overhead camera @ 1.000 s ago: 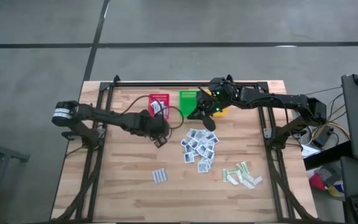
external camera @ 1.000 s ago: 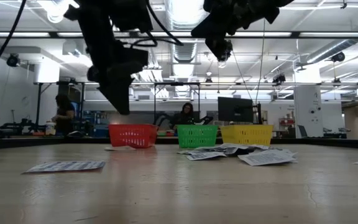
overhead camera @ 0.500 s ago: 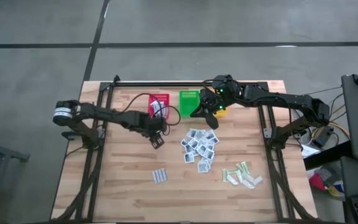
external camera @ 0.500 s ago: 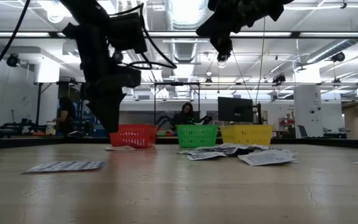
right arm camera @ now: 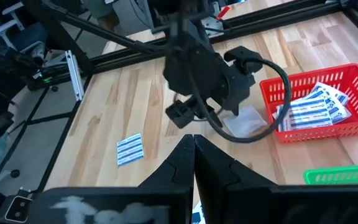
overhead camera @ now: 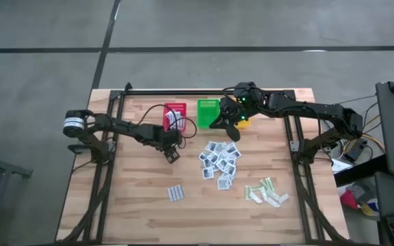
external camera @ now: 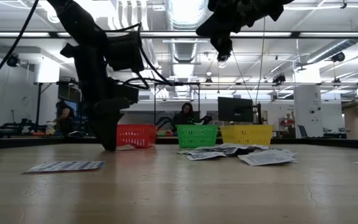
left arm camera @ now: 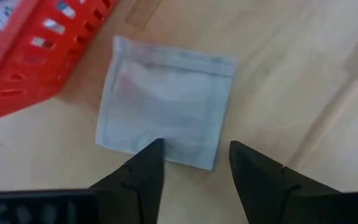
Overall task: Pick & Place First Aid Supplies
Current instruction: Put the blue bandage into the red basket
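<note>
Left pincer held spread above a square white packet beside the red basket, right pincer pressed together over the worktop

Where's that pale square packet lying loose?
The packet lies flat on the table beside the red basket, just ahead of the left pincer.

I'm looking at a robotics lab: open ceiling with ducts and strip lights, monitors on benches, people seated behind my wooden table.
</note>
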You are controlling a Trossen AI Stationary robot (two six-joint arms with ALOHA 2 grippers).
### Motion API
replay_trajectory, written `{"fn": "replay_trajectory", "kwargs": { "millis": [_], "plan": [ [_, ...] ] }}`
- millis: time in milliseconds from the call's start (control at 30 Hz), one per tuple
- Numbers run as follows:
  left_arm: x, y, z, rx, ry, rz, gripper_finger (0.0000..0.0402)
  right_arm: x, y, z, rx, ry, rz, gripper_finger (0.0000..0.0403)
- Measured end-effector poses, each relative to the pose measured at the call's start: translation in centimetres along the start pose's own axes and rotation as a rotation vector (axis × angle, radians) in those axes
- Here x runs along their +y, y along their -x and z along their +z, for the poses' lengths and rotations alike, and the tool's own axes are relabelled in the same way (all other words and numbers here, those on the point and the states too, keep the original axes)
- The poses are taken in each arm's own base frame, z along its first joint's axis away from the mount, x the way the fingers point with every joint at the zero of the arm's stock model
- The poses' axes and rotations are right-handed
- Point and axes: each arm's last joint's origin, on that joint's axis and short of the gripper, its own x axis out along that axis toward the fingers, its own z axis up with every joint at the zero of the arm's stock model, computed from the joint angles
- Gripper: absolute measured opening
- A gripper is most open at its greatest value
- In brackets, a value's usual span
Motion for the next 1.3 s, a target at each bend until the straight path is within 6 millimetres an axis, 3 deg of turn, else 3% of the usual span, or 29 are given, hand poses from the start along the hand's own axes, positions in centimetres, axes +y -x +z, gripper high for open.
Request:
{"fn": "replay_trajectory", "kwargs": {
  "millis": [300,700,800,1000,1100,1300],
  "plan": [
    [0.0,-2.4,-0.4,0.104,-0.014,-0.008,0.0162,0.0,0.0,0.0,-0.004,-0.004,0.000,0.0009],
    [-0.4,-2.8,-0.6,0.140,0.017,-0.064,0.0016,0.0,0.0,0.0,-0.004,-0.001,0.001,0.0009],
    [-0.5,-2.2,-0.3,0.137,0.030,-0.100,0.0005,0.0,0.0,0.0,-0.004,-0.001,0.000,0.0009],
    [-1.0,1.2,0.6,0.105,0.007,-0.277,0.0001,0.0,0.0,0.0,-0.004,0.001,0.001,0.0009],
    [-1.5,5.0,2.1,-0.034,-0.064,-0.466,0.0000,0.0,0.0,0.0,-0.004,0.005,0.001,0.0009],
    [-1.7,11.7,3.2,-0.358,-0.239,-0.840,0.0000,0.0,0.0,0.0,-0.004,0.027,0.001,0.0009]
  ]
}}
